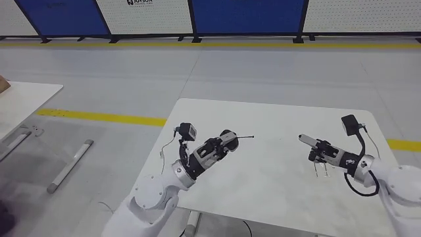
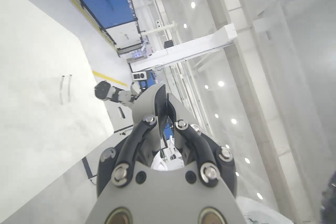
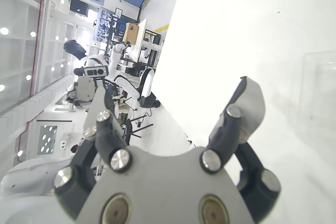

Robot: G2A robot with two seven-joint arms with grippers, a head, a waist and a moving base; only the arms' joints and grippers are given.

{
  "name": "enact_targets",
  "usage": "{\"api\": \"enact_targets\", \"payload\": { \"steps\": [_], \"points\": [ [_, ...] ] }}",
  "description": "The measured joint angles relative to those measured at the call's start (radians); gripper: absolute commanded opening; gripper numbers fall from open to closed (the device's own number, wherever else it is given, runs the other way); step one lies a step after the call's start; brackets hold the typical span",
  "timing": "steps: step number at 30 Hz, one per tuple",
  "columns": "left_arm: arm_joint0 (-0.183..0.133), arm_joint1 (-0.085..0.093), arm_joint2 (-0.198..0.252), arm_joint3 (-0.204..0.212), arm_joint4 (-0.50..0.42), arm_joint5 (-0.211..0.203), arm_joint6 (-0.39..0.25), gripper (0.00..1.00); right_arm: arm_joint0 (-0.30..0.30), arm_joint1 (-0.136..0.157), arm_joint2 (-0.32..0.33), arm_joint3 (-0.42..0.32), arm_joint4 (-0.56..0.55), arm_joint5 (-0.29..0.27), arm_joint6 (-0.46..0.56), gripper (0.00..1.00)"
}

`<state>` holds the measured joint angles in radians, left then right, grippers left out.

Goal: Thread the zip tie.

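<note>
left gripper [image 1: 231,141] pinches a thin black zip tie [image 1: 245,137] over a white table [image 1: 276,115]; right gripper [image 1: 304,137] is spread wide and holds nothing.
nearest, at the lower right of the top view, a small clear plastic piece [image 1: 321,170] lies on the table, just beside the right arm. at mid-frame the two grippers face each other, well apart. the left one's fingers are pressed together on one end of the zip tie, and the free end juts toward the right gripper. farther up, a yellow floor line [image 1: 99,116] crosses the left side, and blue and white wall panels [image 1: 250,13] run along the top edge.
</note>
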<state>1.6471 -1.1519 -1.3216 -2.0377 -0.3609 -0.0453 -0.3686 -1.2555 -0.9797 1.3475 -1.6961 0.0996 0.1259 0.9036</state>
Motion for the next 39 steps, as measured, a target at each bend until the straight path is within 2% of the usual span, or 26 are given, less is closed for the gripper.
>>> {"api": "enact_targets", "payload": {
  "steps": [2, 5, 10, 13, 16, 18, 21, 23, 30, 34, 37, 39],
  "points": [
    [-0.025, -0.002, 0.032, 0.038, 0.044, 0.046, 0.016, 0.00, 0.000, 0.000, 0.000, 0.000, 0.000, 0.000, 0.000, 1.00],
    [-0.063, -0.006, 0.070, 0.109, 0.077, 0.089, 0.035, 0.00, 0.000, 0.000, 0.000, 0.000, 0.000, 0.000, 0.000, 1.00],
    [-0.119, -0.013, 0.127, 0.234, 0.156, 0.116, 0.071, 0.00, 0.000, 0.000, 0.000, 0.000, 0.000, 0.000, 0.000, 1.00],
    [-0.144, -0.016, 0.157, 0.292, 0.195, 0.125, 0.077, 0.00, 0.000, 0.000, 0.000, 0.000, 0.000, 0.000, 0.000, 1.00],
    [-0.160, -0.019, 0.173, 0.328, 0.192, 0.127, 0.084, 0.00, 0.000, 0.000, 0.000, 0.000, 0.000, 0.000, 0.000, 1.00],
    [-0.165, -0.021, 0.176, 0.336, 0.183, 0.122, 0.087, 0.00, 0.000, 0.000, 0.000, 0.000, 0.000, 0.000, 0.000, 1.00],
    [-0.164, -0.022, 0.173, 0.323, 0.160, 0.098, 0.091, 0.00, 0.000, 0.000, 0.000, 0.000, 0.000, 0.000, 0.000, 1.00],
    [-0.155, -0.021, 0.163, 0.294, 0.148, 0.070, 0.096, 0.00, 0.000, 0.000, 0.000, 0.000, 0.000, 0.000, 0.000, 1.00],
    [-0.104, -0.016, 0.090, 0.134, 0.056, -0.047, 0.099, 0.00, 0.000, 0.000, 0.000, 0.000, 0.000, 0.000, 0.000, 1.00],
    [-0.055, -0.011, 0.052, 0.030, 0.035, -0.108, 0.091, 0.00, 0.000, 0.000, 0.000, 0.000, 0.000, 0.000, 0.000, 1.00],
    [-0.024, -0.009, 0.033, -0.013, 0.032, -0.135, 0.093, 0.00, 0.000, 0.000, 0.000, 0.000, 0.000, 0.000, 0.000, 1.00],
    [-0.013, -0.007, 0.023, -0.024, 0.028, -0.140, 0.091, 0.00, 0.000, 0.000, 0.000, 0.000, 0.000, 0.000, 0.000, 1.00]
  ]
}}
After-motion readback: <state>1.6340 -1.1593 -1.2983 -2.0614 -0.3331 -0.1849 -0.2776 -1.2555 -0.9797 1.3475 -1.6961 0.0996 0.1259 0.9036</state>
